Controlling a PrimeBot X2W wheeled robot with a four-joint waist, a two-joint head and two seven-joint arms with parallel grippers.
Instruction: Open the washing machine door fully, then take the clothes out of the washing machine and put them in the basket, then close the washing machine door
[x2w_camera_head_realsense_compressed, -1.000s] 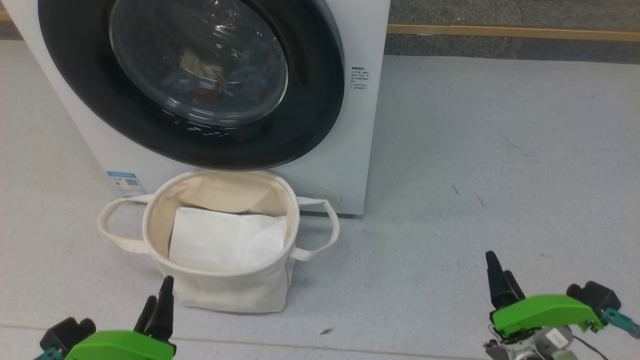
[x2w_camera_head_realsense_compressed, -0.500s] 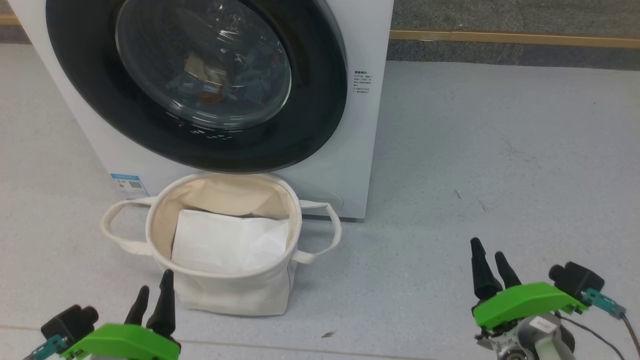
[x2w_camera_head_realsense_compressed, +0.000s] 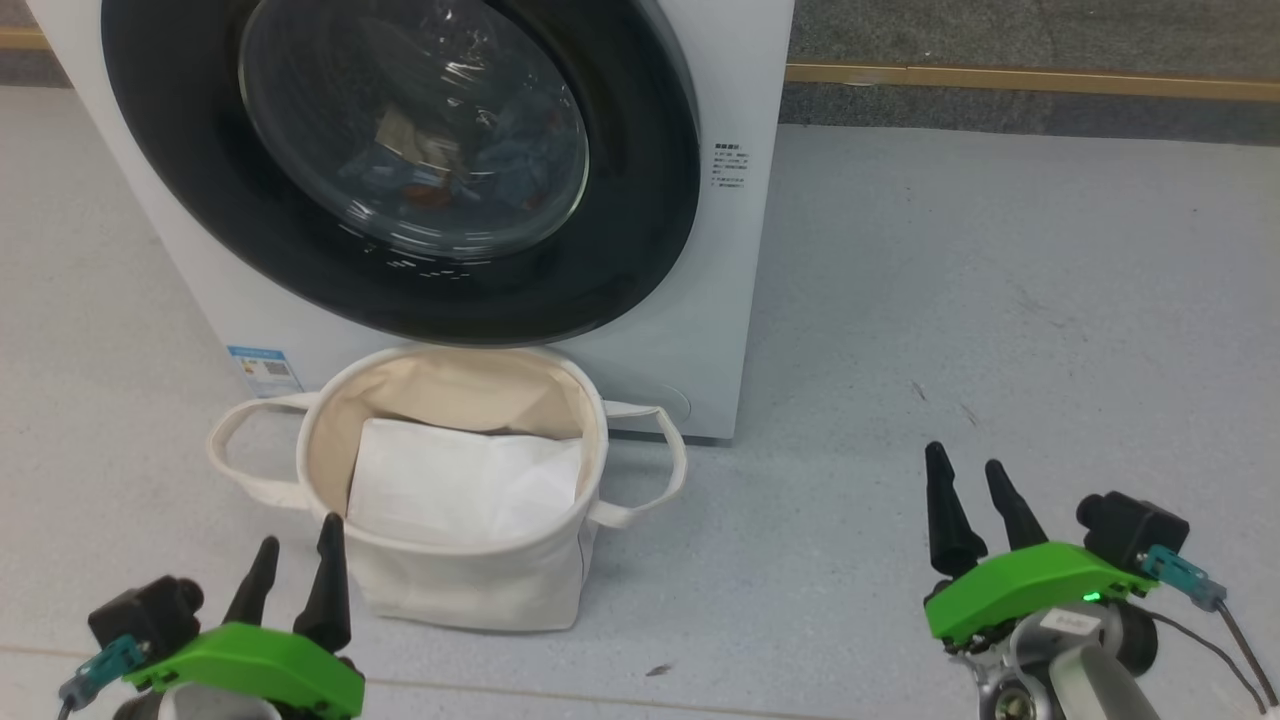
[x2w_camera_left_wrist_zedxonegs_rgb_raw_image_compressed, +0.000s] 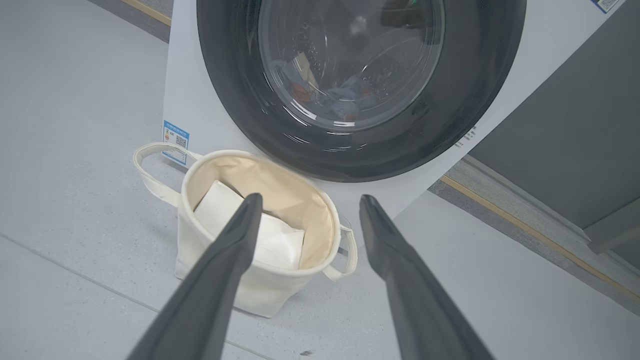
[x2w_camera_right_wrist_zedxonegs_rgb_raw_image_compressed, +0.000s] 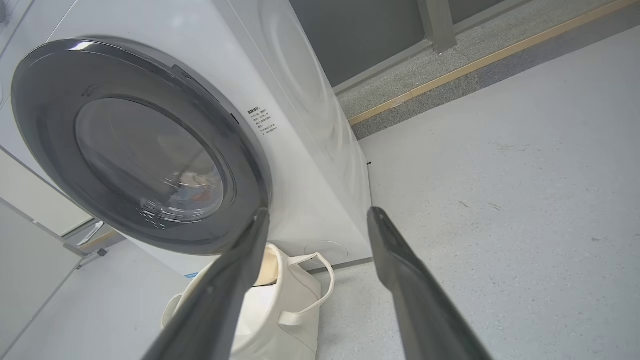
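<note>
Far left, your left gripper (x2w_camera_head_realsense_compressed: 298, 535) hangs low over the floor (x2w_camera_head_realsense_compressed: 950, 280), just in front of the basket. Its two fingers are spread wide and hold nothing. The basket (x2w_camera_head_realsense_compressed: 470, 590) stands upright on the floor, close under the door; you cannot tell whether it touches the washer. A flat white sheet (x2w_camera_head_realsense_compressed: 460, 480) lies inside it. Behind it is the washer (x2w_camera_head_realsense_compressed: 720, 300), with a blue sticker (x2w_camera_head_realsense_compressed: 262, 368) at its lower left corner. The door (x2w_camera_head_realsense_compressed: 640, 200) lies closed against the washer's front. Through its glass you can see the clothes (x2w_camera_head_realsense_compressed: 470, 160), blue and beige, bunched in the drum. Far right, your right gripper (x2w_camera_head_realsense_compressed: 965, 458) hovers over bare floor, well apart from basket and washer, fingers wide apart and empty.
</note>
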